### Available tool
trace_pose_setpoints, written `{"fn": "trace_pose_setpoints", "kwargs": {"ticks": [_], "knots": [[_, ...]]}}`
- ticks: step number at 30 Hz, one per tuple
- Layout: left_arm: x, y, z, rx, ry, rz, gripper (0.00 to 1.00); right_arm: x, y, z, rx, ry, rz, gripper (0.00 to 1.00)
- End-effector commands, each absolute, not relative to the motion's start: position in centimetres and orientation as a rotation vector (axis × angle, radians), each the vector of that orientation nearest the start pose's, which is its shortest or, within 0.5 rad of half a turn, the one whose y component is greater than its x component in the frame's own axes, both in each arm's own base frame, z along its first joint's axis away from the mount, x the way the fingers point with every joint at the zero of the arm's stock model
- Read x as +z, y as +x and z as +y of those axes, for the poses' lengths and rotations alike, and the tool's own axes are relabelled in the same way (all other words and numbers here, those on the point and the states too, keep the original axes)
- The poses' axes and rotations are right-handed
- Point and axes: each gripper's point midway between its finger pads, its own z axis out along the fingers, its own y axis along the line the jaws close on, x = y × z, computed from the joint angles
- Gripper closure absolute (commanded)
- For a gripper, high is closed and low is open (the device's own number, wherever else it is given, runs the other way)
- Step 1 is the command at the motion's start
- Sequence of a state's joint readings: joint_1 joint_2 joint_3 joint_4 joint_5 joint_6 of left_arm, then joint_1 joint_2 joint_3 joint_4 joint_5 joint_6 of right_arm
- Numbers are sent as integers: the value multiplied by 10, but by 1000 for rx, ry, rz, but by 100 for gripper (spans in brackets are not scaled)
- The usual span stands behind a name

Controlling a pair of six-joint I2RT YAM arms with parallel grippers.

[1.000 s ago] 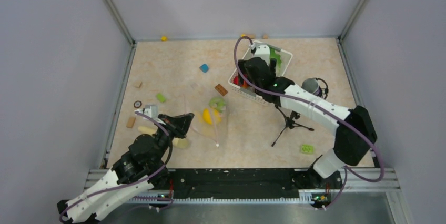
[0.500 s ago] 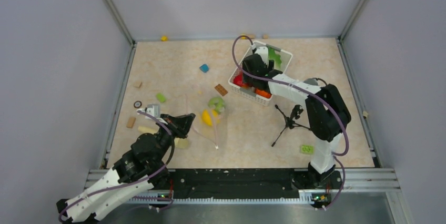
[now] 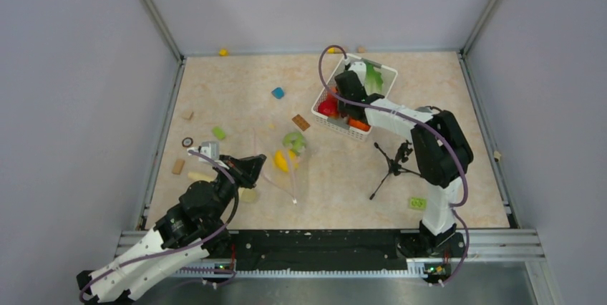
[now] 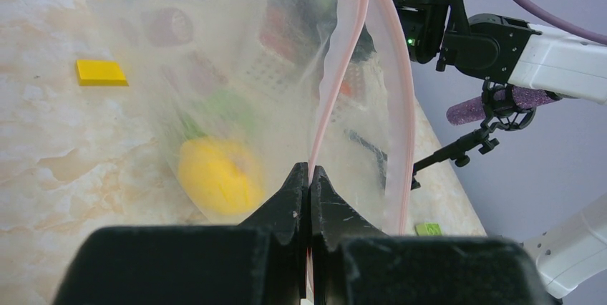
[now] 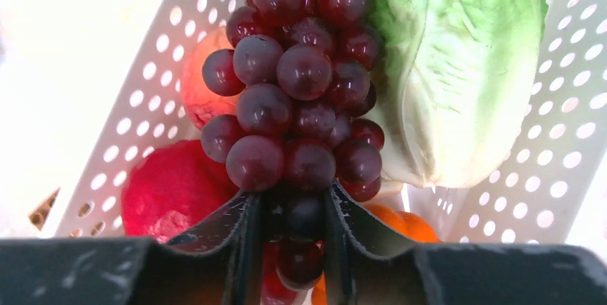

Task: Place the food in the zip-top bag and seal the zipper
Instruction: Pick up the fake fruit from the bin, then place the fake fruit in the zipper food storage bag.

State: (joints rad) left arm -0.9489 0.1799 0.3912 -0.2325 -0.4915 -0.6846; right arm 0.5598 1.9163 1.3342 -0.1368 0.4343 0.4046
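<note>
Plain grey walls enclose a beige (marble-patterned) tabletop.

In the right wrist view the lowest grapes of the grape bunch vanish between the fingers of the right gripper, and we see only a sliver of orange at lower right. In the left wrist view the lemon blurs behind the zip-top bag, whose zipper runs off the top edge.

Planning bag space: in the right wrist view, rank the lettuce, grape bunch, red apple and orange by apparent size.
1. lettuce
2. grape bunch, close behind; it sits nearer the camera, so this is unsure
3. red apple, partly hidden
4. orange, mostly hidden, so its true size is unclear
</note>
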Motion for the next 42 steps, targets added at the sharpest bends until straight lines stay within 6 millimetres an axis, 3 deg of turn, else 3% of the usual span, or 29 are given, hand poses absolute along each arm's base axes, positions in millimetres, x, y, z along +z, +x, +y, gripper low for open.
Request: {"fn": "trace_pose_setpoints", "kwargs": {"ticks": [1, 8, 17, 22, 30, 34, 42], "knots": [[259, 182, -148, -904, -201, 1584, 100, 116, 472, 217, 81, 99, 2133, 80], [258, 182, -149, -904, -198, 1589, 100, 152, 457, 207, 121, 88, 2047, 100], [248, 190, -150, -855, -210, 1612, 100, 235, 432, 204, 278, 58, 1852, 100], [244, 192, -156, -848, -190, 1635, 100, 273, 405, 217, 445, -10, 1806, 100], [247, 188, -161, -881, -172, 1633, 100, 344, 327, 256, 905, -220, 1672, 100], [249, 187, -159, -886, -176, 1624, 100, 375, 277, 274, 1123, -396, 1589, 100], [250, 187, -159, -892, -174, 1622, 100, 405, 183, 310, 1450, -735, 1443, 100]]}}
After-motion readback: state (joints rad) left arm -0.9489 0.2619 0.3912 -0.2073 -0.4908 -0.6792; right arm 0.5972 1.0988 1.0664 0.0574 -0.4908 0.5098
